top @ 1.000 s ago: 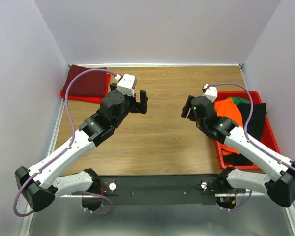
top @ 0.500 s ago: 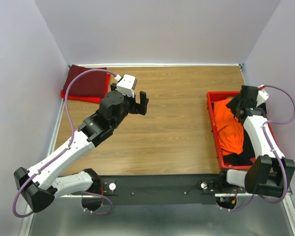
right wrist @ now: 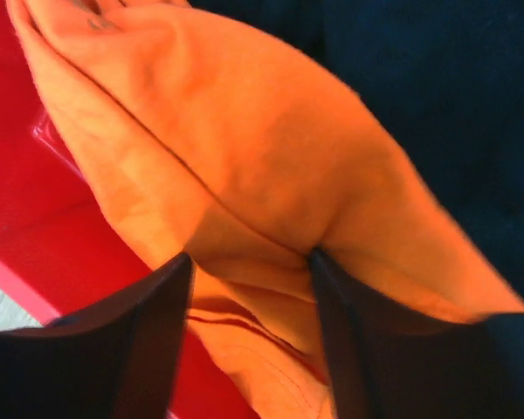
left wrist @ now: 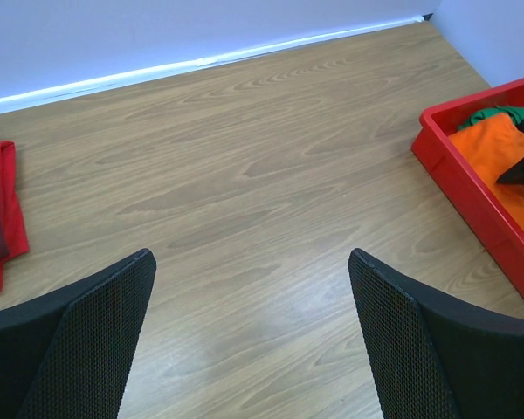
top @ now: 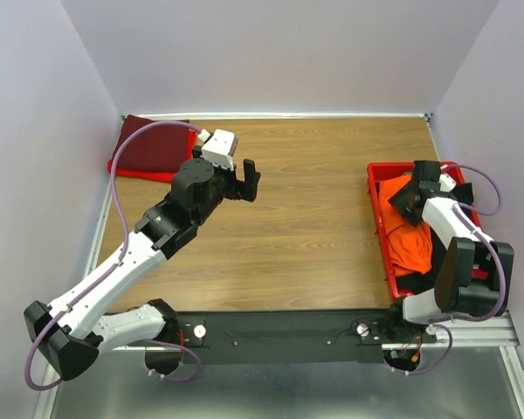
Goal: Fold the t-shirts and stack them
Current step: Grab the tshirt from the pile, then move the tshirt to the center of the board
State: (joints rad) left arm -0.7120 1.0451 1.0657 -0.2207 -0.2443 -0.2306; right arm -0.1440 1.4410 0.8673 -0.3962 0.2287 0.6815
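Over at the right, the arm has swung away from the middle of the worktop (top: pixel 314 209) and reached into the red tray (top: pixel 386 166). The left arm has hardly moved at all.

The right fingers (top: pixel 402 199) are down in the tray, on top of the orange t-shirt (top: pixel 410 244). They stand a good way apart, and a bump of orange cloth sits right between them, touching both. It looks like they are about to pinch that bump, but I do not think they have squeezed it yet. Going for a raised fold makes sense, because soft cloth is easy to grab where it sticks up. A black t-shirt (right wrist: pixel 437 78) lies just beside the orange one, so the fingers need to take only the orange cloth.

The left fingers (top: pixel 247 179) are spread wide with nothing in them. They hang over the bare wood, well away from the tray. I think that arm is waiting there, ready to help spread the shirt out flat.

At the far left corner, a dark maroon t-shirt (top: pixel 153 144) lies folded on a red t-shirt (top: pixel 148 175). That looks like the pile where the folded ones go. The orange one is not yet out of the tray.
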